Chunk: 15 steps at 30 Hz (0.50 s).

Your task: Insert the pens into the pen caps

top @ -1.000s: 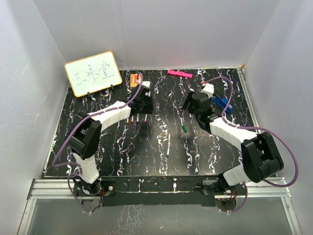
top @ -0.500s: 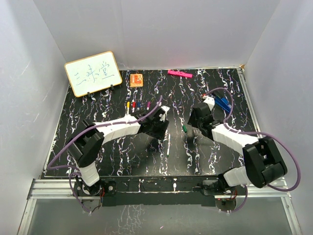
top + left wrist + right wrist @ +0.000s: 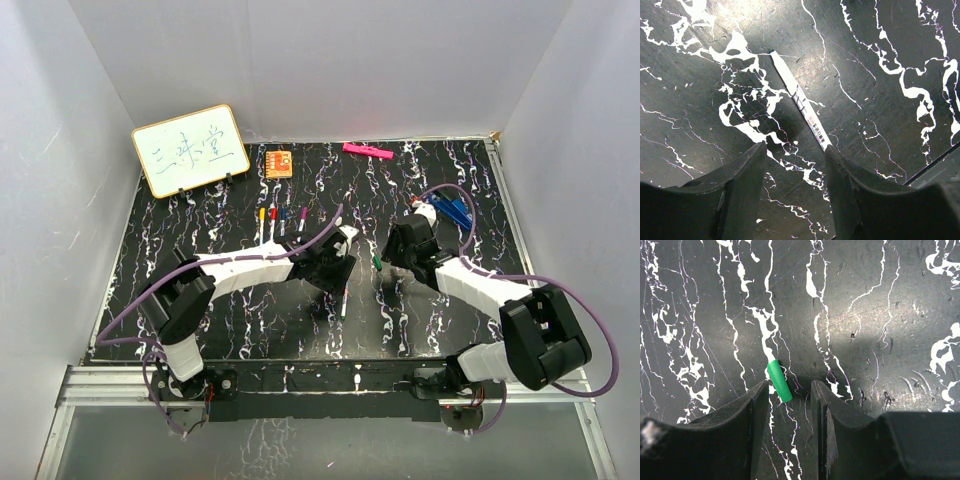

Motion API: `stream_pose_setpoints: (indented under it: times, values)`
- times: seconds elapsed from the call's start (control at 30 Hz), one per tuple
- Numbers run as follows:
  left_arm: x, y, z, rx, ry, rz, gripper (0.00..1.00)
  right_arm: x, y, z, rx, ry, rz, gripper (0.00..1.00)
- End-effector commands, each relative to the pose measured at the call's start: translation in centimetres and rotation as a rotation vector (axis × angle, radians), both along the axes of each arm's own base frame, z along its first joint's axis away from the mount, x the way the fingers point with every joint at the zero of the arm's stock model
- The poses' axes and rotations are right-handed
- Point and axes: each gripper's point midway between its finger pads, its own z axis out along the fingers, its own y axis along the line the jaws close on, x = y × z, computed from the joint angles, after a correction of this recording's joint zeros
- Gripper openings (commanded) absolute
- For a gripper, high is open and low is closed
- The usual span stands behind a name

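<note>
In the left wrist view a thin white pen (image 3: 801,100) lies slantwise on the black marbled table, its near end hidden behind the tip of one finger (image 3: 840,170). My left gripper (image 3: 795,157) is open just short of it, nothing between the jaws. From above, that pen (image 3: 344,298) lies mid-table under my left gripper (image 3: 337,272). A green pen cap (image 3: 779,381) lies flat, its near end at the mouth of my right gripper (image 3: 789,392), close to the left finger (image 3: 756,402). The jaws stand narrowly open short of it, not touching. From above the cap (image 3: 377,263) sits beside my right gripper (image 3: 386,260).
Several white pens with coloured ends (image 3: 280,216) lie in a row behind the left arm. An orange block (image 3: 279,162), a pink marker (image 3: 366,150) and a whiteboard (image 3: 190,150) stand at the back. A blue object (image 3: 457,209) lies behind the right arm.
My left arm has swung from the row of pens forward to the lone white pen. My right gripper has come in to the green cap and its jaws have narrowed.
</note>
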Motion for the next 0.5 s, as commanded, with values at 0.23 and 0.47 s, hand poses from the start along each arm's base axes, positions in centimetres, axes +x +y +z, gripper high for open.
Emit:
stream_pose_setpoints:
  times: [0.23, 0.47]
  values:
    - [-1.5, -0.7, -1.0, 0.004, 0.050, -0.024, 0.49, 0.4, 1.5, -0.6, 0.000, 0.013, 0.049, 0.37]
    - [-1.8, -1.2, -1.8, 0.014, 0.060, -0.034, 0.50, 0.8, 1.7, -0.3, -0.009, 0.003, 0.049, 0.37]
